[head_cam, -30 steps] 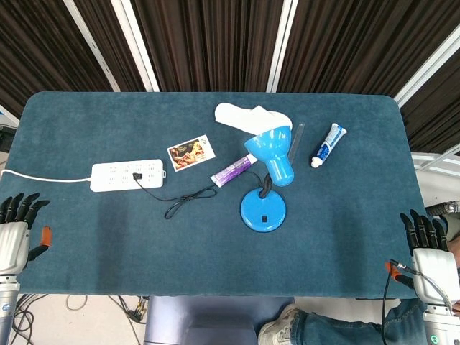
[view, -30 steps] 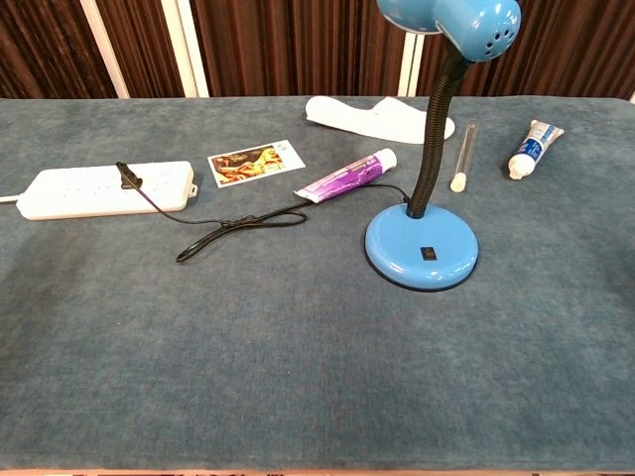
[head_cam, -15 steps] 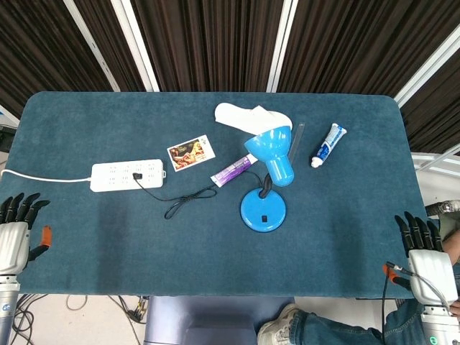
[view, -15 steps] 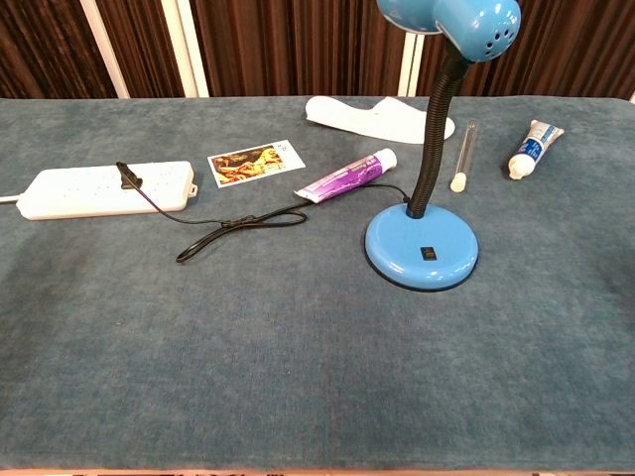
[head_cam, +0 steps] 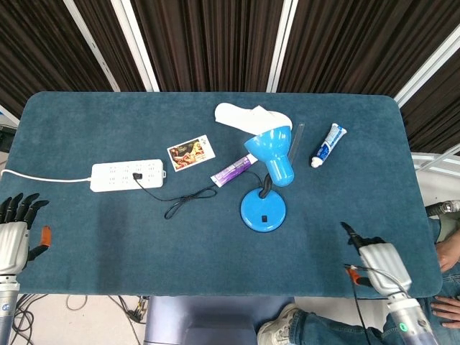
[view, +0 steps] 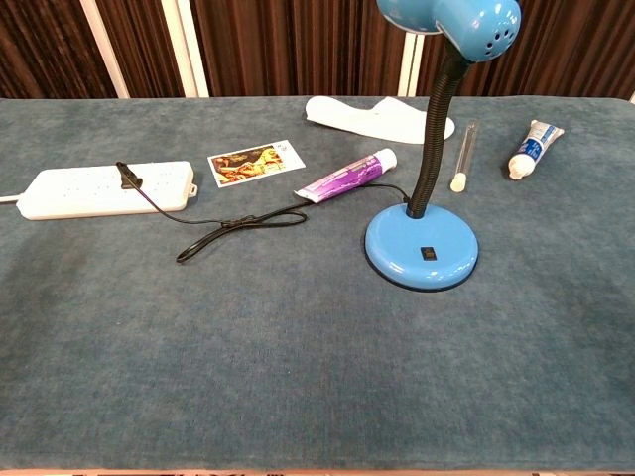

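My right hand [head_cam: 377, 259] hovers over the table's front right part and holds nothing; its dark fingers [head_cam: 352, 234] point toward the blue desk lamp's base [head_cam: 263, 210] [view: 421, 248], well short of it. My left hand [head_cam: 14, 231] hangs off the table's front left corner, fingers apart and empty. The lamp's shade [head_cam: 272, 147] [view: 448, 18] bends over on a black neck. Its black cord [head_cam: 188, 198] [view: 233, 223] runs to a white power strip [head_cam: 128, 175] [view: 104, 188]. Neither hand shows in the chest view.
A photo card [head_cam: 191, 153] [view: 254, 163], a purple tube [head_cam: 232, 171] [view: 347, 175], a white cloth [head_cam: 244, 116] [view: 377, 117], a glass tube [head_cam: 297, 139] [view: 462, 157] and a blue-white toothpaste tube [head_cam: 328, 144] [view: 531, 147] lie behind the lamp. A person's legs [head_cam: 323, 334] are below the front edge.
My right hand has moved left and inward from beside the table's right front corner to above the table surface. The left hand and all objects have stayed put.
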`<action>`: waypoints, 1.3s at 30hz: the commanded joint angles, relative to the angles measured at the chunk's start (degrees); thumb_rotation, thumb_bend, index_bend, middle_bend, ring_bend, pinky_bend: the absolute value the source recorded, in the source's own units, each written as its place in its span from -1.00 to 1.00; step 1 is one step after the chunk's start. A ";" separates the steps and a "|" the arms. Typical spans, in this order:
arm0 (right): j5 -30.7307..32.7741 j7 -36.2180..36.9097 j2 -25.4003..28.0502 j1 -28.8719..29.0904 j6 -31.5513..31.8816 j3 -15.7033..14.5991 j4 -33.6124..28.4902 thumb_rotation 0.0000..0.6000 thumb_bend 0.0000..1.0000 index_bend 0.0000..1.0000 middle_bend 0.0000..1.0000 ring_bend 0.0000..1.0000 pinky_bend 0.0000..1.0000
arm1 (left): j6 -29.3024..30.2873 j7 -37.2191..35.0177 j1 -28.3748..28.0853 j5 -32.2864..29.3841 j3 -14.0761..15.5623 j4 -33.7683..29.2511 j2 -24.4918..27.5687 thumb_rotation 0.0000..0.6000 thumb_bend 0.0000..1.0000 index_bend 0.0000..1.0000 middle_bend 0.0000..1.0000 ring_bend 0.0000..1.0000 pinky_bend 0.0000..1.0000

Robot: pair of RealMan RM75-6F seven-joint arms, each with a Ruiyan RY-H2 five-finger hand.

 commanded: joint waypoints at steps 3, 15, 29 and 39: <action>7.36 -6.89 -3.46 6.09 -7.65 2.78 -3.30 1.00 -0.21 -1.00 -0.05 0.17 0.04 | -0.13 -0.09 -0.03 -0.12 -0.03 -0.01 0.03 1.00 0.06 -0.56 -0.80 -0.98 -1.00; 23.20 -20.44 -15.54 15.18 -13.46 5.45 -1.93 1.00 -0.17 -1.00 0.00 0.23 0.33 | -0.30 -0.18 -0.06 -0.41 -0.08 -0.08 0.08 1.00 0.06 -0.56 -0.80 -0.98 -1.00; 38.29 -30.23 -23.83 23.20 -11.20 6.76 -0.07 1.00 -0.17 -1.00 0.00 0.23 0.55 | -0.39 -0.40 -0.01 -0.77 -0.16 -0.14 0.24 1.00 0.06 -0.56 -0.80 -0.98 -1.00; 44.44 -32.20 -24.83 26.40 -9.46 5.92 0.72 1.00 -0.17 -1.00 0.00 0.23 0.67 | -0.40 -0.46 0.01 -0.95 -0.21 -0.03 0.28 1.00 0.06 -0.56 -0.80 -0.98 -1.00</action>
